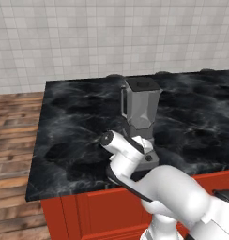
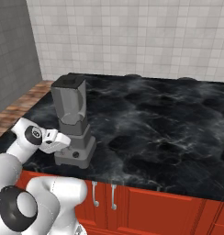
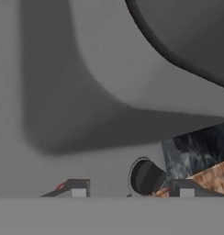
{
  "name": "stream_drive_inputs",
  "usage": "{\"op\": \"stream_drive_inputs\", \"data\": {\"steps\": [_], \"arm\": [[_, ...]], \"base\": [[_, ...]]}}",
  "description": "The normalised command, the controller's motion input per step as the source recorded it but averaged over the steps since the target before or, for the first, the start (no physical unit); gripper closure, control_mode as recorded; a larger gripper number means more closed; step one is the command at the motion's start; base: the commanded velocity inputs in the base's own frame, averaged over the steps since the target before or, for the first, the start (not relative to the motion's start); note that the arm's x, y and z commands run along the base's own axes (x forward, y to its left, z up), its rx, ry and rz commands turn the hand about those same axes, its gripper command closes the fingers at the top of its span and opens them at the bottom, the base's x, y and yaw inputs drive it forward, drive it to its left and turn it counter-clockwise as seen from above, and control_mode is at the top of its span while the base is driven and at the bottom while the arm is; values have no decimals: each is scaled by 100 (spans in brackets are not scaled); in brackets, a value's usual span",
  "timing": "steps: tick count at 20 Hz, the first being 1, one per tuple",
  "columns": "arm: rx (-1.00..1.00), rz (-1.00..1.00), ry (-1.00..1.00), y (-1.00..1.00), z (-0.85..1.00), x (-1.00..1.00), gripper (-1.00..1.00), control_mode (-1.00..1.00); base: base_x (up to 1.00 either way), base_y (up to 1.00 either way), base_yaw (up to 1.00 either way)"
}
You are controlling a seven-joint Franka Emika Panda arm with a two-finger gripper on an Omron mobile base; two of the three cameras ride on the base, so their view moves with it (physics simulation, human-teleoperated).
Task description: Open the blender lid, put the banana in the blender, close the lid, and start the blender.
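The grey blender (image 1: 141, 110) (image 2: 70, 112) stands near the front edge of the counter, with the black blender lid (image 1: 142, 84) (image 2: 69, 81) sitting on the jar's rim. My gripper (image 3: 130, 188) is pressed up close to the blender's base (image 2: 79, 153), on its front face. Its fingertips (image 3: 77, 188) stand apart, so it is open, and the black knob (image 3: 146, 176) shows between them without touching either. A sliver of the red button (image 3: 61, 186) peeks out by the left fingertip. The banana is out of view.
The black marble counter (image 1: 69, 136) ends at its left edge (image 1: 35, 154) above a wooden floor (image 1: 13, 140). Red cabinet fronts (image 2: 146, 206) with metal handles (image 2: 93, 193) run below. A tiled wall (image 2: 132, 36) backs the counter, which stretches wide to the blender's right.
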Motion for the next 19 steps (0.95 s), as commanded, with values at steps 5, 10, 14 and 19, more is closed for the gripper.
{"op": "stream_drive_inputs", "data": {"steps": [5, 10, 14, 19], "arm": [[0, 0, -5, -21, 19, -30, -100, -100], [0, 0, -5, -11, 39, -40, -100, -100], [0, 0, -5, -13, 46, -43, -100, -100], [0, 0, -4, -18, 43, -47, -100, -100]], "base": [[0, 0, 0], [0, 0, 0], [0, 0, 0], [0, 0, 0]]}}
